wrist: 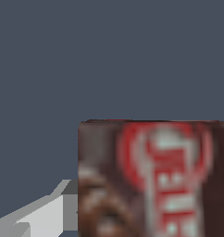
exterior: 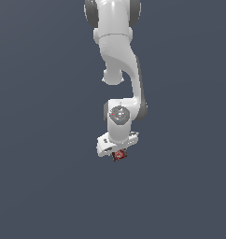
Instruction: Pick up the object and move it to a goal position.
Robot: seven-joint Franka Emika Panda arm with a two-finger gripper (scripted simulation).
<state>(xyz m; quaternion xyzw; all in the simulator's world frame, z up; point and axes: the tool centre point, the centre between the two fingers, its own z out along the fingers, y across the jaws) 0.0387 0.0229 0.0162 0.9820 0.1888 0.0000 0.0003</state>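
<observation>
**benchbot:** Just below the middle of the exterior view, the arm (exterior: 119, 56) hangs down from the top edge and the gripper (exterior: 117, 150) sits right over the little box (exterior: 119, 155). Only a red-and-dark corner of the box peeks out underneath.

**solderjoe:** So is it gripped or not?

**benchbot:** Looks gripped to me. The wrist view has the box (wrist: 153, 178) filling the lower right of the frame, tight against the camera, with one pale finger (wrist: 40, 215) beside it at lower left. That reads like the claw pinching the box, though the other finger isn't visible.

**solderjoe:** Which step then?

**benchbot:** My guess: the pickup is done and the carry is in hand. No goal marker shows in either frame, so the next move needs a steady haul with the squeeze kept firm, since the box is tiny.
</observation>
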